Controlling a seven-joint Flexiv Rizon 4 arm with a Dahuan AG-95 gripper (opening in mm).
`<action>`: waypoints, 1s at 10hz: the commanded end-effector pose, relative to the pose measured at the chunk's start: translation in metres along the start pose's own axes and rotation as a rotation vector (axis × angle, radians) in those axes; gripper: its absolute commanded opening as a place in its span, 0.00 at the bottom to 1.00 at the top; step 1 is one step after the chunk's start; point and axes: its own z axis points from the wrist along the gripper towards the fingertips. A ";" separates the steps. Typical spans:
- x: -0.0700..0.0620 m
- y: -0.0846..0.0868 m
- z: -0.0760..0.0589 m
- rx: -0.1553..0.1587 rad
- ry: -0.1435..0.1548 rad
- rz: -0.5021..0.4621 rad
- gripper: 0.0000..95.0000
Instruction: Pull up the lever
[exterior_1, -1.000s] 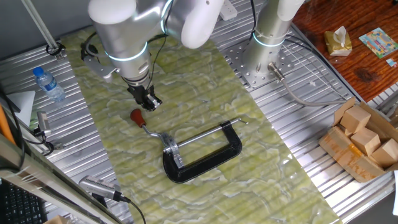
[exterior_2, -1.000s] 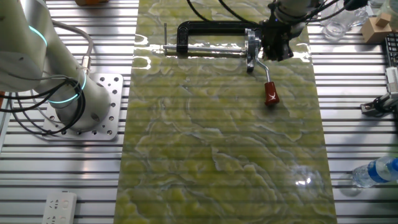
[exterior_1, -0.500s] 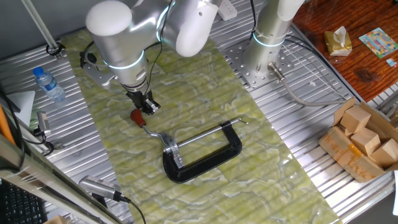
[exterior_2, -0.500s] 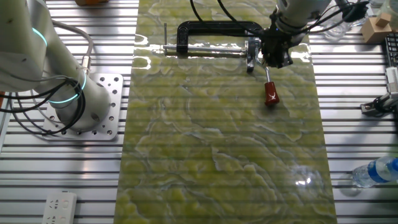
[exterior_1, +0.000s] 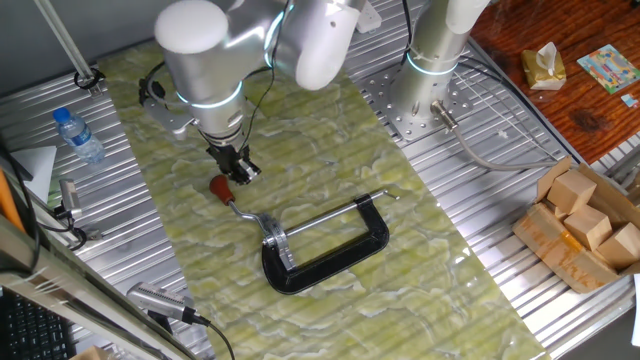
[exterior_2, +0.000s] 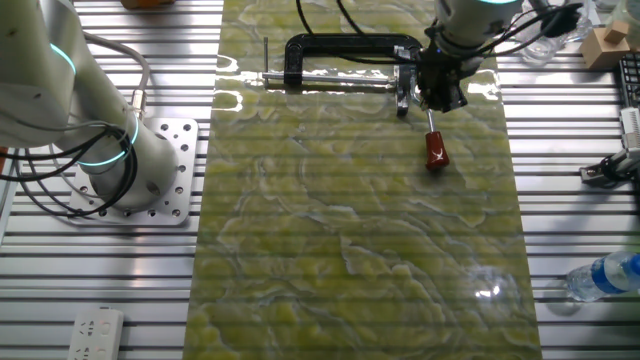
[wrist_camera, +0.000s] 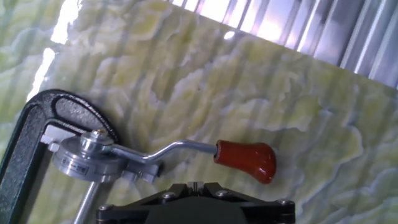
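The lever lies flat on the green mat, a thin bent silver rod (wrist_camera: 174, 149) ending in a red-brown knob (wrist_camera: 245, 160). It joins the silver bracket (wrist_camera: 84, 159) of the black C-clamp (wrist_camera: 28, 127). My gripper (wrist_camera: 194, 185) is shut and empty, hovering well above the rod beside the knob. In one fixed view the gripper (exterior_1: 240, 174) is just right of the knob (exterior_1: 219, 187), apart from it. In the other fixed view the gripper (exterior_2: 437, 98) hangs over the rod, above the knob (exterior_2: 436, 150).
The clamp frame (exterior_1: 335, 262) and its long screw rod (exterior_2: 325, 83) lie on the mat. A water bottle (exterior_1: 77, 135) stands at the left. Wooden blocks (exterior_1: 585, 215) fill a box at the right. A second arm's base (exterior_1: 425, 95) stands behind.
My gripper has come down and shifted slightly toward the lever's knob end. The lever and clamp have not moved.
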 end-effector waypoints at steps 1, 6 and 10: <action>-0.001 -0.002 0.007 -0.012 0.040 0.109 0.00; -0.001 -0.002 0.008 -0.039 0.049 0.156 0.00; -0.001 -0.002 0.008 -0.070 0.043 0.190 0.00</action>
